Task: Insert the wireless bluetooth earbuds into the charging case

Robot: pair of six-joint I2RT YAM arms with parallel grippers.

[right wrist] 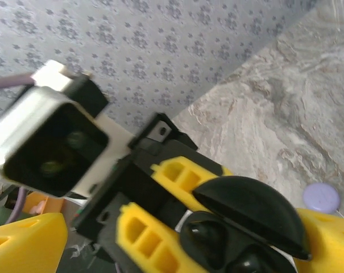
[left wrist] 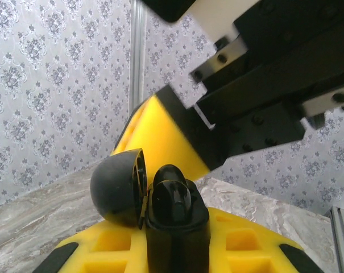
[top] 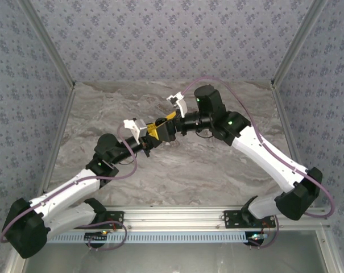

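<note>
Left wrist: glossy black charging case [left wrist: 177, 227], domed lid [left wrist: 117, 187] open.

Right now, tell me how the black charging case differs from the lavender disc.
The charging case is black; the disc is lavender. The case is held off the table in the left gripper, lid open; the disc lies flat on the table. The case's lid is domed; the disc looks thin. Both have rounded outlines.
</note>
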